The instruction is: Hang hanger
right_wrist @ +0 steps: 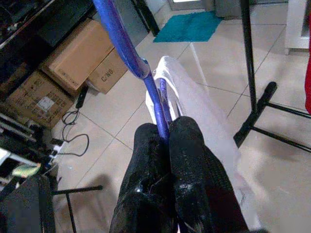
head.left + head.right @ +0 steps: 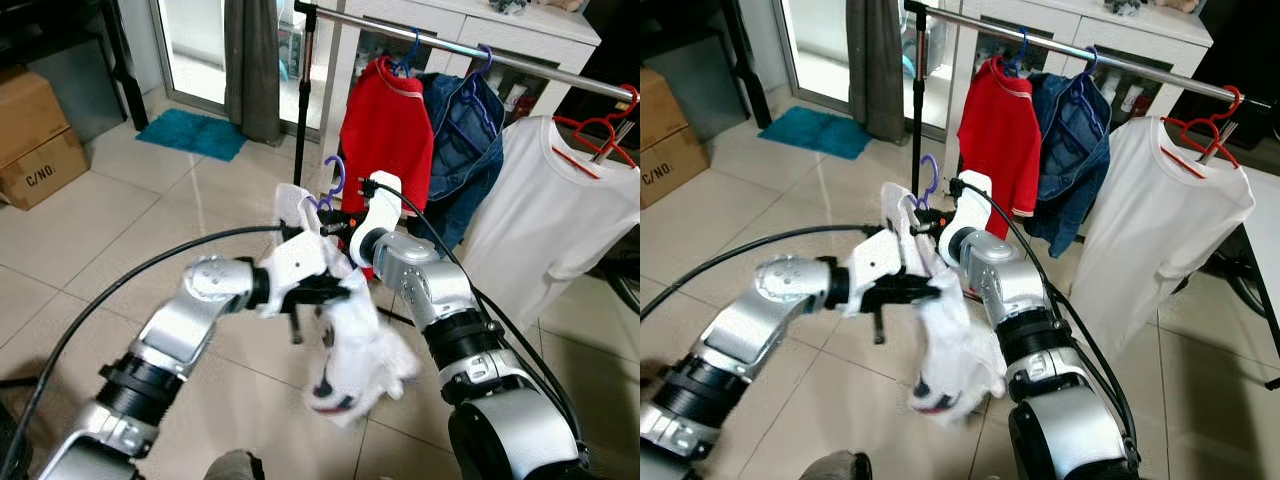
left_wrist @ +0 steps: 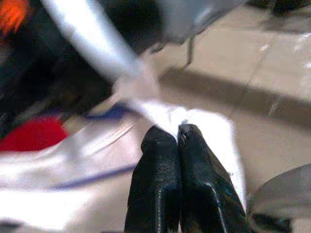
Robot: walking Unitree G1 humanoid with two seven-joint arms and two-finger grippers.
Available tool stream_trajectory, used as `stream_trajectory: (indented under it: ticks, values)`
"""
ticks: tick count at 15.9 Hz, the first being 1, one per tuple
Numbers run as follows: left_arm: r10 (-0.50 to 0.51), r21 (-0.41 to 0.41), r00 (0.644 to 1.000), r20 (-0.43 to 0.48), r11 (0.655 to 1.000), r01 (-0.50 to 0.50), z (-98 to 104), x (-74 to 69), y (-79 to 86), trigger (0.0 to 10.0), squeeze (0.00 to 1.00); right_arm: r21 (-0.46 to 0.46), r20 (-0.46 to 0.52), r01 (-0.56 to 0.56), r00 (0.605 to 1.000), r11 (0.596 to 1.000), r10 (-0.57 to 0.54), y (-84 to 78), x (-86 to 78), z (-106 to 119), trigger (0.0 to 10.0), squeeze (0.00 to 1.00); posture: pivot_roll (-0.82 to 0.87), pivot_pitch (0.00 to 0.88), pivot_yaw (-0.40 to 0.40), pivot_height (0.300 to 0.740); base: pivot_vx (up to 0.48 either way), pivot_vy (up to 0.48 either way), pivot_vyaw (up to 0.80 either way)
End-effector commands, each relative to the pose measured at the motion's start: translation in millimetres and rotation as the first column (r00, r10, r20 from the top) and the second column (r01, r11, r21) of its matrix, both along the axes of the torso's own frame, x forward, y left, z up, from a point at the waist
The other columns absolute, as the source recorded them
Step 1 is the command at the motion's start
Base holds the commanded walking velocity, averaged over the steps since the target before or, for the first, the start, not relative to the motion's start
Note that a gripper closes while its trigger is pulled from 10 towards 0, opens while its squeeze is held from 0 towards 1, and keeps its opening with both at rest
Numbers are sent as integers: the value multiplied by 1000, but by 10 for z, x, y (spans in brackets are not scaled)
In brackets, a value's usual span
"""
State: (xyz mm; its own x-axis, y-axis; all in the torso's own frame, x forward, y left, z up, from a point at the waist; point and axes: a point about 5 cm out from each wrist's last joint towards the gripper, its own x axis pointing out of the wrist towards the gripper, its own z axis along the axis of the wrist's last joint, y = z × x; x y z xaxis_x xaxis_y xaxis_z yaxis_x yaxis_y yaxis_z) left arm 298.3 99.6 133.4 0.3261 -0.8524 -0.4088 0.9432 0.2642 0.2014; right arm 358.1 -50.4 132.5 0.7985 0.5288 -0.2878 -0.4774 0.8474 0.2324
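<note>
A purple hanger (image 2: pixel 335 175) carries a white garment (image 2: pixel 362 345) that droops toward the tiled floor between my two arms. My right gripper (image 1: pixel 165 128) is shut on the purple hanger (image 1: pixel 121 39) just below its hook, in front of the red shirt (image 2: pixel 385 130). My left gripper (image 3: pixel 177 131) is shut on a fold of the white garment (image 3: pixel 206 128), slightly lower and to the left. The metal clothes rail (image 2: pixel 450 45) runs above and behind, some way beyond the hook.
On the rail hang the red shirt, a denim jacket (image 2: pixel 465 150) on a blue hanger and a white T-shirt (image 2: pixel 545 210) on a red hanger. The rail's black post (image 2: pixel 300 100) stands left of them. Cardboard boxes (image 2: pixel 35 140), a teal mat (image 2: pixel 190 132) and a grey curtain (image 2: pixel 250 60) lie at the left.
</note>
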Motion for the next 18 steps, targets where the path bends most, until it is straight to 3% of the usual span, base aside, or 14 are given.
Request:
stream_trajectory:
  ticks: [1,5,6,7,8,15,18]
  values:
    - [10,-13,998,63,1000,-10,117,66,-64,0,0,-6,53,-4,999,1000,4,-33,46,121,10000,0,14,0,-87,740,0,0,0]
    - [84,-208,992,93,976,-63,302,156,-146,0,0,0,65,-23,998,1000,23,-24,37,145,10000,0,13,0,-88,740,0,0,0]
    - [90,-216,993,78,974,-71,293,154,-158,10000,0,0,65,-24,998,1000,24,-24,36,145,10000,0,13,0,-88,740,0,0,0]
    - [87,-222,995,53,972,-73,274,149,-166,10000,0,1,66,-26,997,1000,26,-25,35,144,10000,0,13,0,-88,740,0,0,0]
    - [84,-212,995,50,975,-72,266,145,-157,10000,1000,2,66,-28,997,1000,28,-26,32,145,10000,0,13,0,-88,740,0,0,0]
    - [10,-182,1000,-6,983,-11,212,64,-98,10000,1000,3,72,-15,997,1000,15,-73,42,146,10000,0,14,0,-84,740,0,0,0]
    - [-12,-257,1000,-13,966,8,255,6,-127,10000,1000,-37,73,80,994,996,-77,-209,96,100,10000,0,14,0,-84,740,0,0,0]
